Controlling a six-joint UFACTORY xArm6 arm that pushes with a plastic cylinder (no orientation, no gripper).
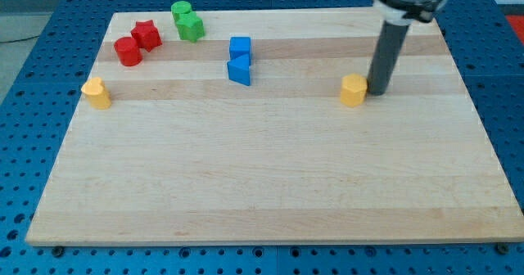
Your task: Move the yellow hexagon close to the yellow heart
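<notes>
Eight small blocks are sitting on the wooden board [270,185], which is lying on a blue perforated table [33,13]; the yellow hexagon [354,89] is resting in the right half of the frame, a little above mid-height, and my tip [379,90] is standing just to its right, touching or nearly touching its side; the rod is ending plainly, carrying no jaws, so nothing is spreading or pinching; the yellow heart [96,92] is lying far off at the left edge of the board, at about the same height, well apart from the hexagon; two blue blocks [239,60] are standing between them, slightly higher in the frame, one pressing against the other; two red blocks [137,43] are sitting touching in the upper left of the frame; two green blocks [187,20] are huddling just to their right, near the top edge of the board.
</notes>
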